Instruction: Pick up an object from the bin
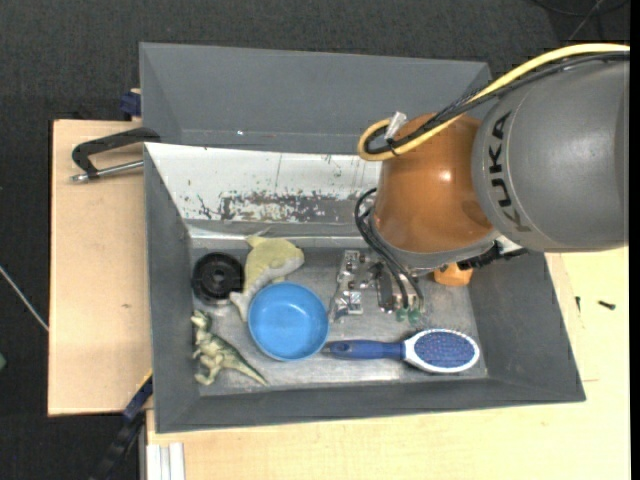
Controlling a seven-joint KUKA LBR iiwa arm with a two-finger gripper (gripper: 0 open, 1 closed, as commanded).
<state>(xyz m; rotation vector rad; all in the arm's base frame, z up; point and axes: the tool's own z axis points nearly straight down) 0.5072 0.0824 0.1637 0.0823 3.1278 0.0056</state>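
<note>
Looking down into the bin [300, 118], the gripper [375, 293] hangs low over bare floor just to the right of the blue bowl [288, 321]. Its fingers [350, 288] look spread apart with nothing between them, so no grab yet as far as I can see.

Closest candidate, I'd say, is the blue hairbrush [405, 350]. It lies just right of the bowl, on the bowl's near-wall side, flat on the floor. Its long axis runs left-right: thin handle pointing at the bowl and nearly touching it, oval bristle head at the far end away from the bowl. That puts the handle just beside the gripper, toward the near wall. My guess is the jaws would need to straddle the handle across its width, not along it, or they'll just skate off.

Everything else sits on the other side of the bowl or behind it: a greenish toy dinosaur [215, 353] to its left, a black round thing [217, 275] and a pale yellow lump [270, 261] behind it. An orange bit [452, 273] peeks out well right of the bowl, under the arm; can't tell what it is.
</note>
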